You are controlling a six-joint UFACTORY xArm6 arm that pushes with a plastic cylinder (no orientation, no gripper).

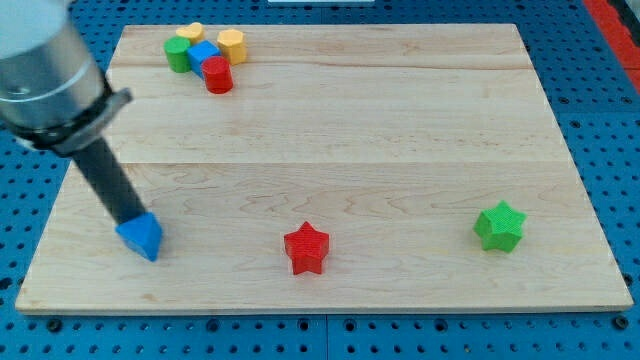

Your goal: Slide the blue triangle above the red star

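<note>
**Tip behind the blue triangle, red star off to the right**

The arm has no claw, so there is nothing to open or clench: it ends in a rod, and the tip (131, 219) sits against the upper-left edge of the blue triangle (141, 237), apparently touching it. That placement suits a push toward the view's right.

The triangle lies near the board's (350, 120) lower-left corner. The red star (306, 248) sits well apart to its right, at much the same height, so the triangle likely must travel right and slightly upward to finish above it.

A green star (499, 226) rests far right; a cluster (205, 50) of small blocks sits at the top left.
</note>
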